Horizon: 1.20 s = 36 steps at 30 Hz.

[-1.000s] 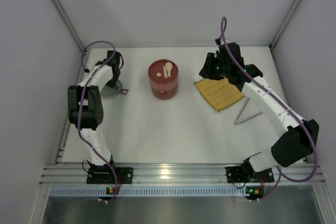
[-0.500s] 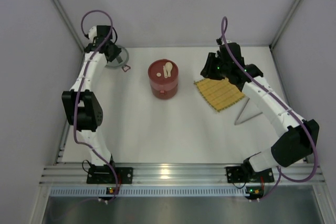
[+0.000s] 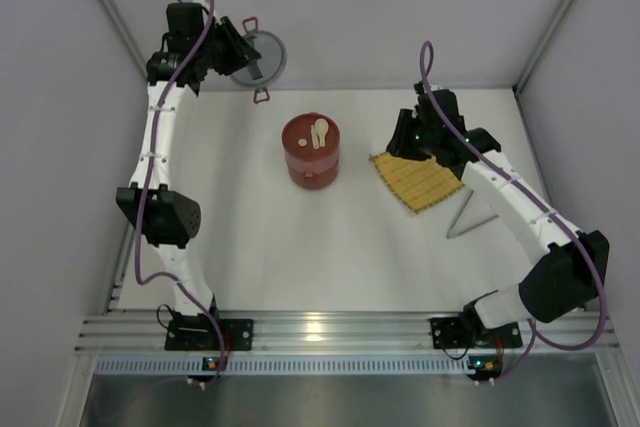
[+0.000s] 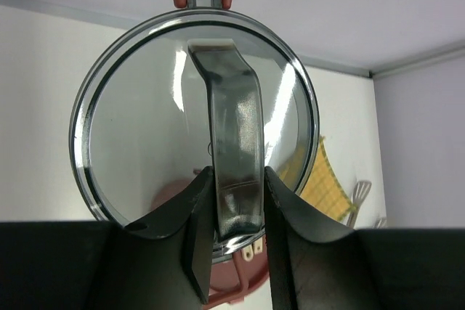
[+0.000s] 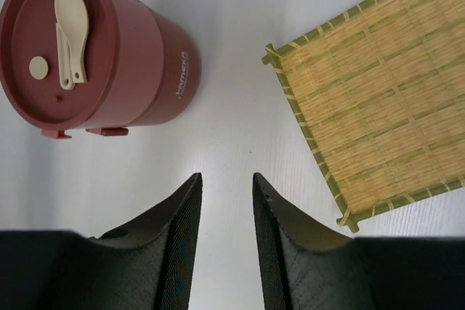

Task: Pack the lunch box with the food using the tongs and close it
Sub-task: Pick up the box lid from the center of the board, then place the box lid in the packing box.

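The dark-red lunch box (image 3: 311, 150) stands closed in the middle of the table, also upper-left in the right wrist view (image 5: 102, 49). High at the back left, my left gripper (image 3: 226, 48) (image 4: 237, 176) is shut on the grey handle of a clear round lid (image 3: 258, 57) (image 4: 138, 121) with red clasps, held in the air. My right gripper (image 3: 405, 137) (image 5: 226, 177) hovers open and empty over bare table between the box and the mat. The thin metal tongs (image 3: 468, 215) lie right of the mat. No food is in view.
A square yellow woven mat (image 3: 420, 179) (image 5: 378, 99) lies right of the box, empty. Two small beige utensils (image 3: 320, 132) (image 5: 71, 27) rest on the box's top. Grey walls close in on the left, right and back.
My left arm has lifted the clear lid off the table at the left and swung it up and to the back. The right arm has barely shifted.
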{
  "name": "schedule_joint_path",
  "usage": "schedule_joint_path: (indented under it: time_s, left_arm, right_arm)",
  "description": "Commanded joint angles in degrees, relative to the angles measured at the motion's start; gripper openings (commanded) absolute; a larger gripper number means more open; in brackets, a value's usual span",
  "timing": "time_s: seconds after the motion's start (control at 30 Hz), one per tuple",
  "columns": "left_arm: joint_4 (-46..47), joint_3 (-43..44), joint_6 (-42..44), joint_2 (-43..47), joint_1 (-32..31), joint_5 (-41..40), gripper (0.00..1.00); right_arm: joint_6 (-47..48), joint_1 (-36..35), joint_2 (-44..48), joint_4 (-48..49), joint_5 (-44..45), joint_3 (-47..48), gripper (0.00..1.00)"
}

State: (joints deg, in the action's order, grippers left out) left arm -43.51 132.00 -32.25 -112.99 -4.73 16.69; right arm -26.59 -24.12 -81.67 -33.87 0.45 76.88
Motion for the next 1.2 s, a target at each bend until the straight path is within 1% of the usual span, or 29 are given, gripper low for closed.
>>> schedule_joint_path:
  time_s: [0.0,0.07,0.2,0.33,0.43,0.47,0.53,0.57,0.6,0.7,0.9,1.17]
  left_arm:
    - [-5.8,5.0,5.0,-0.2,-2.1,5.3,0.0]
    - [-7.9,5.0,5.6,-0.1,-3.2,2.4,0.0]
    - [-9.8,4.4,7.7,0.5,-7.4,-0.7,0.0]
    - [-10.9,4.1,7.3,0.8,-10.6,-2.4,0.0]
    - [-11.4,2.8,7.0,1.1,-13.3,-5.3,0.0]
    - [-11.5,2.4,6.1,1.6,-14.4,-7.7,0.0]
    - [-11.0,-0.8,5.1,2.8,-15.7,-10.2,0.0]
    - [-10.5,-2.4,3.2,4.3,-16.4,-11.6,0.0]
    - [-8.4,-6.7,2.2,5.4,-16.6,-13.6,0.0]
    - [-3.4,-14.5,-0.1,9.1,-17.2,-13.8,0.0]
    - [-2.3,-17.7,0.3,9.5,-19.8,-14.5,0.0]
    - [-0.7,-18.1,1.6,8.2,-20.2,-13.5,0.0]
  right_arm:
    - [0.0,1.0,2.8,0.2,1.5,-0.5,0.34]
    - [0.0,1.0,3.1,0.2,1.7,-1.0,0.34]
    - [-0.3,0.9,3.8,0.5,1.7,-2.3,0.33]
    - [-0.5,1.0,4.3,0.6,1.8,-3.5,0.33]
    - [-0.6,1.0,4.9,0.8,1.9,-4.3,0.33]
    - [-0.6,1.0,5.1,0.9,1.9,-4.5,0.33]
    - [-0.6,0.9,5.5,0.9,1.9,-5.1,0.33]
    - [-0.7,1.0,5.7,0.9,1.9,-5.2,0.33]
    - [-0.7,0.9,5.8,0.9,1.9,-5.6,0.33]
    - [-1.0,1.0,6.8,1.0,1.8,-6.4,0.33]
    - [-1.4,1.0,8.1,0.6,1.9,-7.1,0.33]
    - [-1.5,1.0,8.4,0.4,1.7,-6.7,0.33]
